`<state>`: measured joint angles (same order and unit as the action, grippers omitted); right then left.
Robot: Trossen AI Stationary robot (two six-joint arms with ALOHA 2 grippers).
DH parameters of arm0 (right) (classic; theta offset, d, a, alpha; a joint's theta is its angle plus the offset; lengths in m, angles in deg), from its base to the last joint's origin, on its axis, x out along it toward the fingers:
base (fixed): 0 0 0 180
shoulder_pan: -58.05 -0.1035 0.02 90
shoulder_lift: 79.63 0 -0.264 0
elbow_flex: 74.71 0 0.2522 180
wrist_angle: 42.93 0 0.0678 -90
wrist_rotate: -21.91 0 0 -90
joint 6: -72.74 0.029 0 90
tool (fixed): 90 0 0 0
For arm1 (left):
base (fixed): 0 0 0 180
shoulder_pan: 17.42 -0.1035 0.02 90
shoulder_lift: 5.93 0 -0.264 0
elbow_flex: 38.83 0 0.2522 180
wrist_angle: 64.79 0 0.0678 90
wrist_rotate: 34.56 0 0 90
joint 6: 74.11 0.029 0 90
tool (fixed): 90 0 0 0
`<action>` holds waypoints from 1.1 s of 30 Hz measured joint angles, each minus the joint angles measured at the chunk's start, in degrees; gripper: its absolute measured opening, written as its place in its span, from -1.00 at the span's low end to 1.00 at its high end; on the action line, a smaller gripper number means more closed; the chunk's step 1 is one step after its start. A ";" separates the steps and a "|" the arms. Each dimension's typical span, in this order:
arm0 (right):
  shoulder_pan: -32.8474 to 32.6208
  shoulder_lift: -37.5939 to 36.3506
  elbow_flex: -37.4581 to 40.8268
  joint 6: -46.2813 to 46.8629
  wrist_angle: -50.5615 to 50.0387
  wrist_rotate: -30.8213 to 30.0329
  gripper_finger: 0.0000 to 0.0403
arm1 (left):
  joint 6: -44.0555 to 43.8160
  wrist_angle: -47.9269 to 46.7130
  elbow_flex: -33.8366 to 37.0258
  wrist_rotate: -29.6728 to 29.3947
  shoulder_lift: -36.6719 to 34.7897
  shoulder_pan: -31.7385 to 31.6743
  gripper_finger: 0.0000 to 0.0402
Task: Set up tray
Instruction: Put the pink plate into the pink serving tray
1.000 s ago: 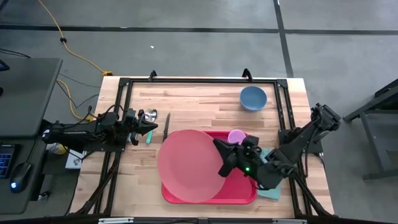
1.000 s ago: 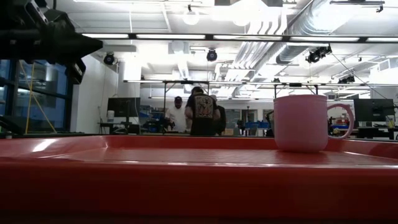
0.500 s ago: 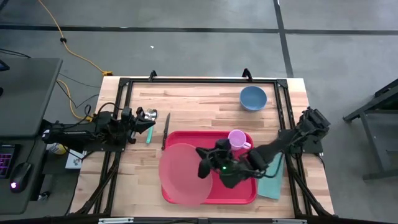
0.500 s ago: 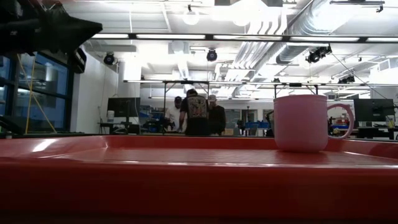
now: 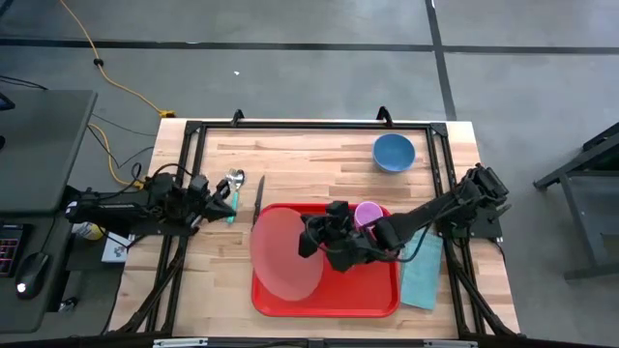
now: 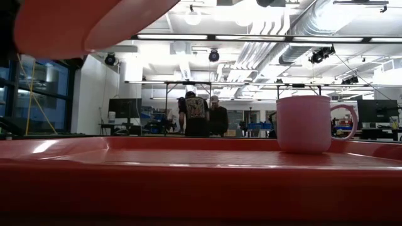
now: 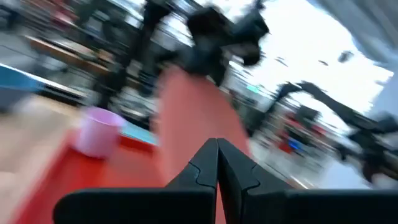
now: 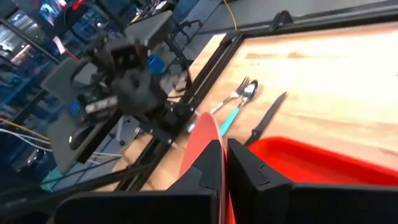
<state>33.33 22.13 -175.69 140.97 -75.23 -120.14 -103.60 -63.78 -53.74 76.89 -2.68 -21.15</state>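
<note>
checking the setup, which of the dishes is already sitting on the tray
The small pink plastic mug stands on the red plastic tray. The blue bowl sits on bare wood; the round pink plate is gripped, tilted, in the right claw.

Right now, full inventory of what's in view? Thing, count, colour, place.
tray: 1, red, near edge of the table, centre.
plate: 1, pink, tilted above the tray's left half, gripped at its rim.
mug: 1, pink, standing in the tray's far right corner.
bowl: 1, blue, far right of the table.
knife: 1, dark, on the table left of the tray.
spoon and fork: 1 each, metal with teal handles, left of the knife.
cloth: 1, teal, right of the tray.
people: at least 2, dark clothes, far back in the room.
left claw: shut, empty, over the cutlery.
right claw: shut on the plate's rim, over the tray.
</note>
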 joint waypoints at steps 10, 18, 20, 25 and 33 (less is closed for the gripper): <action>1.52 -1.57 -0.02 -3.69 -0.06 0.36 -1.00 | -4.81 -11.96 -0.02 5.00 0.06 0.00 -0.79; 1.50 -1.60 -0.02 -4.33 -0.03 1.49 -1.00 | -8.41 -11.66 0.00 9.64 0.02 0.00 -0.11; 1.52 -1.60 -0.02 -4.89 -0.02 1.51 -1.00 | -8.82 -11.70 -0.01 9.54 0.47 0.00 0.16; 1.52 -1.60 -0.02 -6.63 1.49 1.49 -1.00 | -11.33 -11.74 0.00 8.87 3.57 0.00 0.64; 1.68 -1.67 -0.02 -9.77 4.06 1.76 -1.00 | -12.35 -6.07 0.02 6.99 12.89 0.00 0.79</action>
<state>35.01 20.46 -175.71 131.20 -71.17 -118.38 -115.95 -69.85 -53.71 83.88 10.21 -21.15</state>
